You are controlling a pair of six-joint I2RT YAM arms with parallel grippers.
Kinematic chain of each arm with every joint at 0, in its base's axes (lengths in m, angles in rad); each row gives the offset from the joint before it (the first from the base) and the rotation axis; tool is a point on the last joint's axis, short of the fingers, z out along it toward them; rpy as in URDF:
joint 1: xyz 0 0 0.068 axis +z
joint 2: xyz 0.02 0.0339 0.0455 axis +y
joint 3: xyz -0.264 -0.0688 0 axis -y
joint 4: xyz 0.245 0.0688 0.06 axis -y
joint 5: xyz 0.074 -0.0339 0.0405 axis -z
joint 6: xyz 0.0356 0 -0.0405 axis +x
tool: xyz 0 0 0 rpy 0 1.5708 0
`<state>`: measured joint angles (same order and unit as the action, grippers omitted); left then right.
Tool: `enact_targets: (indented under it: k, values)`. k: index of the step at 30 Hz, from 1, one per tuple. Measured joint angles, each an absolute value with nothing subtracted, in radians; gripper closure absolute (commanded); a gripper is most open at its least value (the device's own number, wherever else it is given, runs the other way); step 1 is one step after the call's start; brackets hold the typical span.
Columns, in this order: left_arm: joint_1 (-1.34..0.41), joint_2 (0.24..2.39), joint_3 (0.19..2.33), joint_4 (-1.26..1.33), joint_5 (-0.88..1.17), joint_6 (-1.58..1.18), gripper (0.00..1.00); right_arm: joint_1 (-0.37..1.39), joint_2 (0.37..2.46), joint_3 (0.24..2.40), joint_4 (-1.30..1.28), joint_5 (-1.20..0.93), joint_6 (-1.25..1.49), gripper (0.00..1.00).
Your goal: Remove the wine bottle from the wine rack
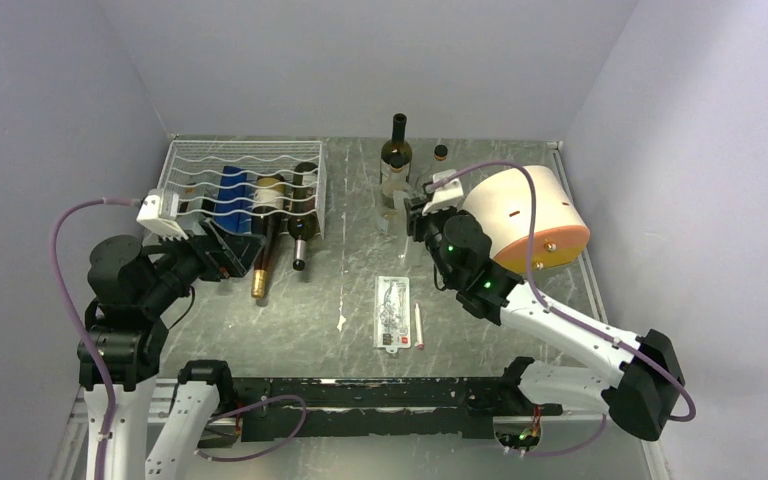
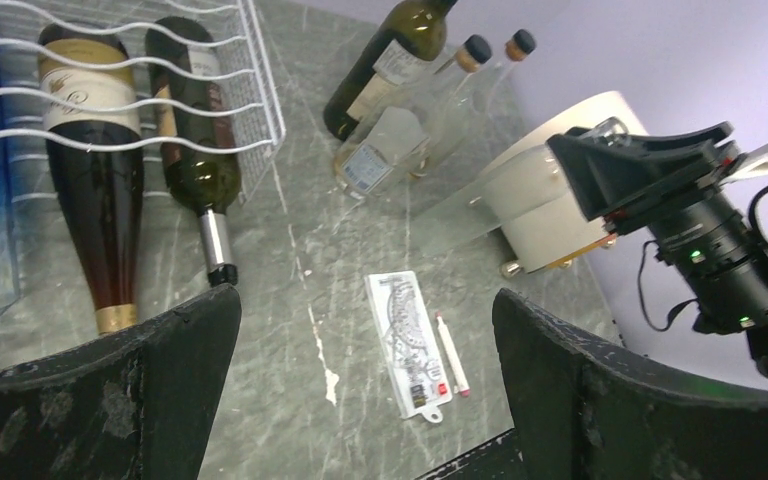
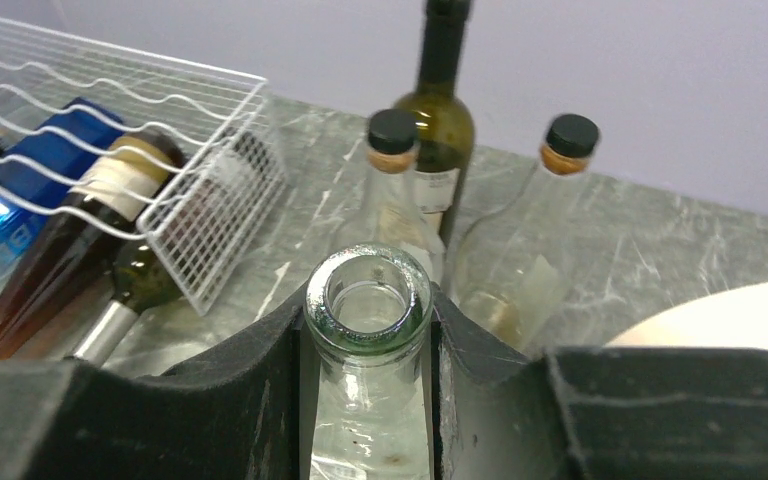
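Gripping the wine bottle [image 3: 365, 400] by its neck, my right pincer [image 3: 370, 305] is clamped on it, one black pad on each side just under the lip. The bottle stands roughly upright, its long axis near vertical and its open mouth turned up toward my wrist camera. Whether it leans a little, or whether its base touches the table [image 1: 340, 270], I cannot tell. It is out of the wine rack [image 1: 185, 185] and well to the right of it, just on the near side of three upright bottles [image 3: 440, 120]. It is clear, colourless glass, uncorked, with a thick rounded rim and a smooth cylindrical neck.

The rack sits at the far left. It is white wire, with wavy rungs across a rectangular frame and fine mesh on its right end wall. Lying in it with their necks pointing near are a blue bottle [image 1: 232, 190], a brown bottle [image 1: 268, 215] with a cream label and gold foil, and a dark green bottle [image 1: 302, 200] with a silver neck.

My left pincer [image 2: 365, 310] hangs with its fingers wide apart, holding nothing, just off the rack's near edge beside the brown bottle's neck. The table is grey, marbled and scratched.
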<state>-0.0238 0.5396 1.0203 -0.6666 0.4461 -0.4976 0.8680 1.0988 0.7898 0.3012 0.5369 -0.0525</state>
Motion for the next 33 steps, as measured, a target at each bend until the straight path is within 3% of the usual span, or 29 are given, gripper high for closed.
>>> enact_targets:
  k: [10, 33]
  values:
    - [-0.024, 0.493, 0.978, -0.690, 0.365, -0.389, 0.01, 0.685, 1.169, 0.779, 0.349, 0.509, -0.007, 1.00]
    - [-0.024, 0.450, 0.845, -0.647, 0.307, -0.350, 0.02, 0.585, 1.412, 0.774, 0.602, 0.484, -0.045, 1.00]
